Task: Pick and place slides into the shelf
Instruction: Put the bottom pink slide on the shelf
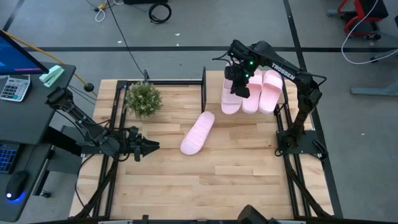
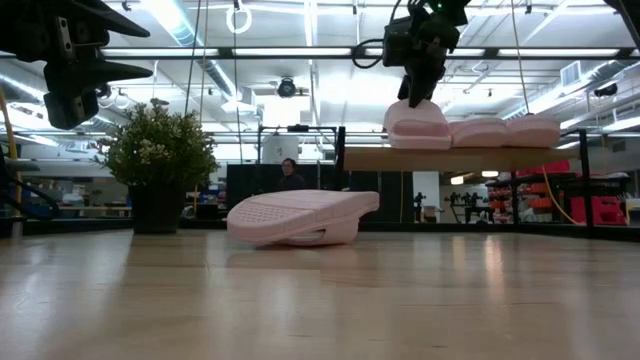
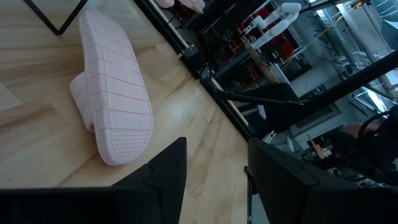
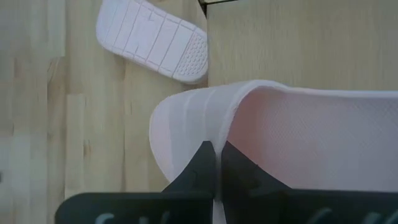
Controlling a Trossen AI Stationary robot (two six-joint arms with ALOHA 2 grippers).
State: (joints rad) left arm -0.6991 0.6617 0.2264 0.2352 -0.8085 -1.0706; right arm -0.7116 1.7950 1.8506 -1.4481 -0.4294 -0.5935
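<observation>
Right end effector (image 1: 239, 83) clenched on a slide's (image 1: 231, 99) strap on the shelf (image 2: 460, 158), two slides beside it, fourth slide (image 1: 198, 133) lay upturned below the shelf, left end effector (image 1: 151, 146) waited released near it.

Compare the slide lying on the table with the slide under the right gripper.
The table slide rests on the plank tabletop; the gripped slide sits up on the shelf.
The table slide lies sole-up, ridged tread showing; the gripped slide sits strap-up.
The table slide lies free and alone; the right gripper is shut on the other's strap, beside two more slides.
Both are pale pink foam.
</observation>
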